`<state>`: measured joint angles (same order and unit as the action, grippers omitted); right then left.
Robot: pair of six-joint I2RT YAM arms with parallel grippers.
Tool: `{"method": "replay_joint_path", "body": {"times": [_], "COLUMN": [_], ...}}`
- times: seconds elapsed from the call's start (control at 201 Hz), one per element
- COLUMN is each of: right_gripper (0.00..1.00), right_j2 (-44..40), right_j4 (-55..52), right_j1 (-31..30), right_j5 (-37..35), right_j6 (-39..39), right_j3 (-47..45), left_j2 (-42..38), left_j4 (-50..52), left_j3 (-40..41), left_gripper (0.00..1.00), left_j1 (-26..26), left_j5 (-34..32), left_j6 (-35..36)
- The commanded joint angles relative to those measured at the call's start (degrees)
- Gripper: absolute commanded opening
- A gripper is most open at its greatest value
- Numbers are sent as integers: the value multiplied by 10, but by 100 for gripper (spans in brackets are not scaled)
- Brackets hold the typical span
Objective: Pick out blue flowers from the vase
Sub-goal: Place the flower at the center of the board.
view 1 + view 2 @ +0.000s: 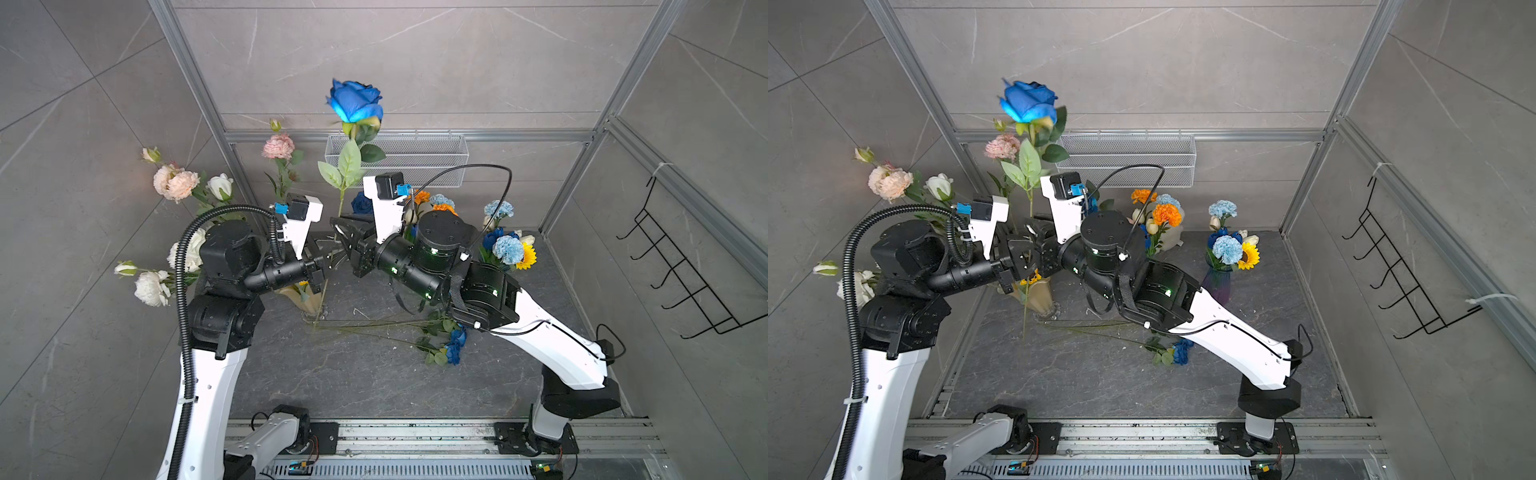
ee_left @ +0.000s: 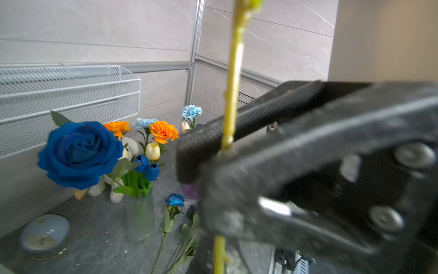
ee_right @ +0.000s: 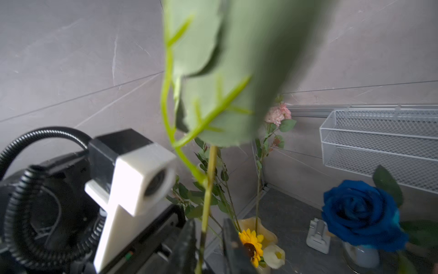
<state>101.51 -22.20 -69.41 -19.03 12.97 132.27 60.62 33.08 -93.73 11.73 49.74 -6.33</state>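
In a top view, the left gripper pinches the deep blue rose by its green stem, bloom upright high above the tan vase, while the right gripper stands with jaws parted around that stem.

You have bare bench along the front edge, laid blue flowers crossing the middle, beige vase near the left edge, blue rose stem upright just beside it, purple vase near the back right corner.
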Motion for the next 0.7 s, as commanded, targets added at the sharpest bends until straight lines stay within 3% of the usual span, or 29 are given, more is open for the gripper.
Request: {"method": "replay_joint_path", "body": {"times": [0.0, 0.065, 0.11, 0.199, 0.383, 0.533, 0.692], "right_gripper": [73, 93, 99, 100, 100, 100, 100], "right_j2": [-73, -121, -158, -242, -382, -386, -331], "right_j4": [12, 15, 12, 3, -28, -84, -121], "right_j1": [0, 0, 0, 0, 0, 0, 1], "right_j5": [-86, -128, -160, -231, -380, -448, -457], "right_j6": [-46, -69, -85, -111, -160, -199, -228], "right_j3": [-46, -87, -117, -179, -251, -201, -147], "left_j2": [-2, -2, 0, 8, 14, 21, 40], "left_j4": [2, 31, 57, 103, 103, 98, 43], "left_j3": [-1, 9, 14, 34, 126, 211, 317], "left_gripper": [0, 0, 0, 0, 0, 0, 0], "left_j1": [1, 9, 25, 90, 288, 357, 424], "left_j5": [-44, -85, -123, -226, -479, -555, -607], "left_j6": [69, 123, 174, 274, 405, 419, 417]}}
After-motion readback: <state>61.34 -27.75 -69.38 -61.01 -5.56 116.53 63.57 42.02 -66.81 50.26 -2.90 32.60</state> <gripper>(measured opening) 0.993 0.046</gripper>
